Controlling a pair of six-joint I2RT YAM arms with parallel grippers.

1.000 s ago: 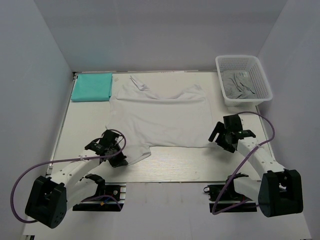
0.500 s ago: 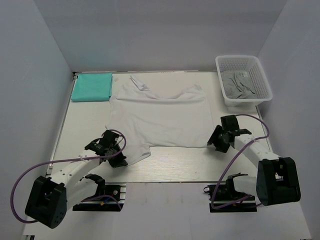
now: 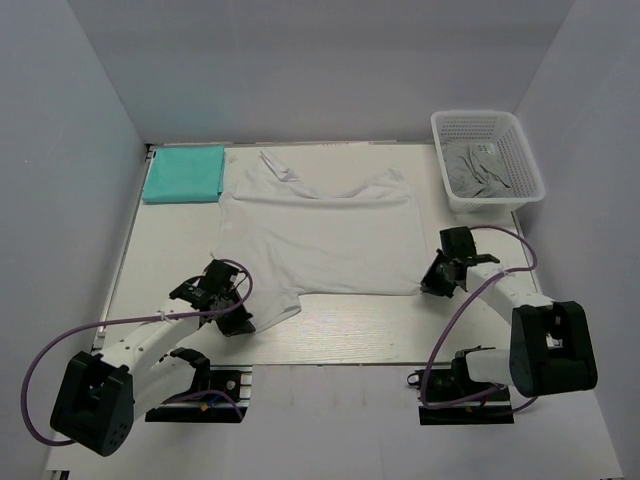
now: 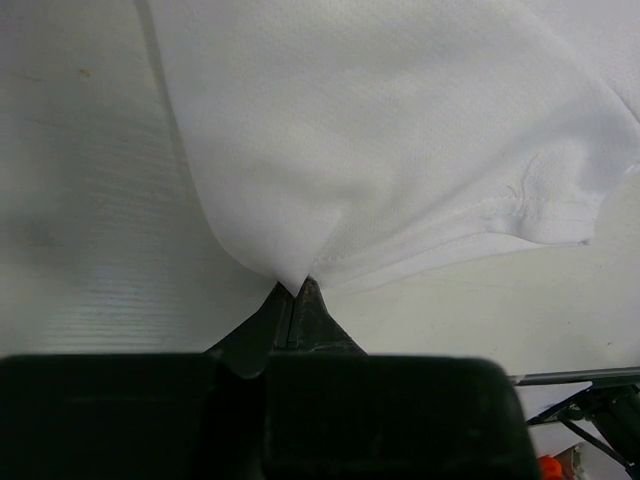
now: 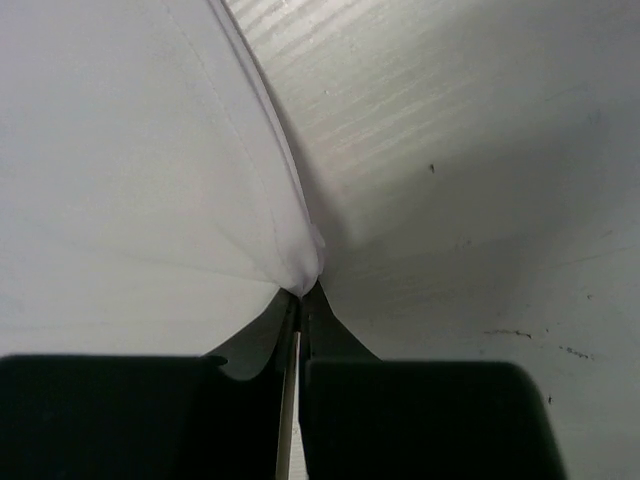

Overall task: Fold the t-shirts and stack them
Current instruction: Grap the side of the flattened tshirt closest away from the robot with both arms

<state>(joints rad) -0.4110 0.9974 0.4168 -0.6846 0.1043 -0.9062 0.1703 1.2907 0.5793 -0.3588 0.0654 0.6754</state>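
Pale wood-grain surface [image 3: 170, 250], enclosed by plain white walls on three sides. Top view: white short-sleeved cloth t-shirt [image 3: 320, 235] lies spread flat at centre, neck opening toward the left, hem toward the right; the near-left sleeve is drawn out past the near side edge. Teal-turquoise cloth t-shirt [image 3: 184, 173] sits folded into a rectangle at the far-left corner, just beside the white shirt's left sleeve; cannot tell whether they touch. White plastic mesh basket [image 3: 520, 165] stands at the far-right corner, apart from both shirts, with crumpled grey cloth [image 3: 478, 172] inside. Left end effector [image 3: 243, 322] is low at the near-left sleeve; right end effector [image 3: 430, 285] is low at the near-right hem corner. Purple cable [image 3: 40, 370] loops off the left arm; a second one runs along the right arm. Left wrist view: dark fingers [image 4: 315, 320] pressed together, a small peak of white cloth pinched between the tips, hem seam running off to the right. Right wrist view: fingers [image 5: 325, 325] likewise clenched, tips gripping the stitched edge of the white fabric, bare surface to the right of it.
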